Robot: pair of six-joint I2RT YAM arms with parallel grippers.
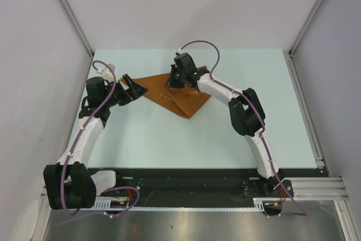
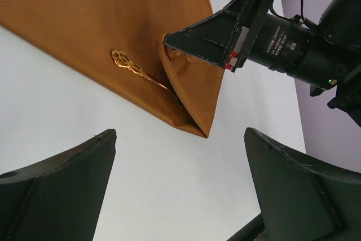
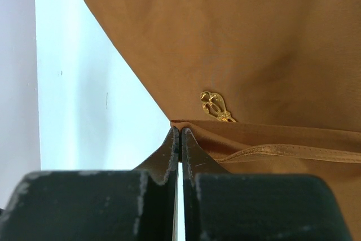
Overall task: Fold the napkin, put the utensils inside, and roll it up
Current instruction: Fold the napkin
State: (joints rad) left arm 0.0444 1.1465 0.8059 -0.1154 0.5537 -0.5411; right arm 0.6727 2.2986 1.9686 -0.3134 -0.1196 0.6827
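Napkin: folded on the tabletop, toward 12 o'clock from its middle.
Fork: lying on the napkin, with one end tucked under a raised flap.
Right pincer: clamped shut, pinching that flap's edge.
Left pincer: gaping wide, empty — at the napkin's 9 o'clock.

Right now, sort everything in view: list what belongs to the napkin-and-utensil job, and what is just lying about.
Job in hand:
napkin
fork, lying on it
right claw, shut on the napkin's folded edge
left claw, open

Not part of it (rig, nothing loose):
table
aluminium rail
purple cable
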